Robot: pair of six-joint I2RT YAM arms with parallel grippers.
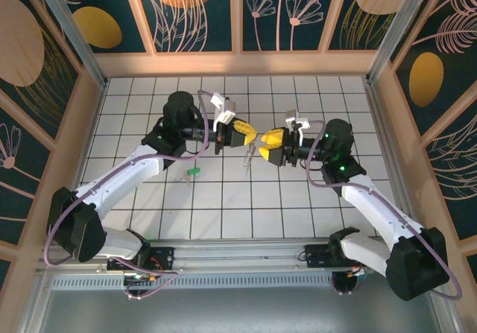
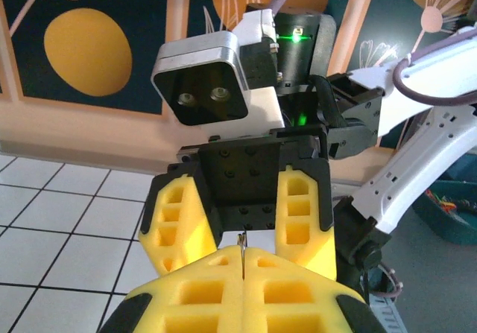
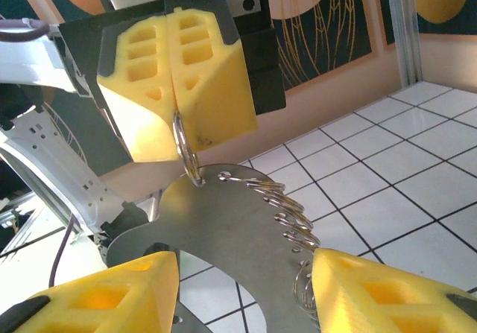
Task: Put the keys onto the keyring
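Left pincer [image 3: 176, 98] closed on the keyring [image 3: 186, 153], held in the air over the desk [image 1: 298, 199]; right pincer [image 3: 242, 281] open, fingers either side of its hanging silvery cluster [image 3: 287, 214]; green-headed key [image 1: 192, 172] lies on desk, well apart

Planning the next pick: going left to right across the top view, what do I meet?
Green-headed key → left gripper → right gripper; the keyring hangs beneath where the grippers meet.

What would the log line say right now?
left gripper shut on keyring | right gripper open near keyring | green key on table
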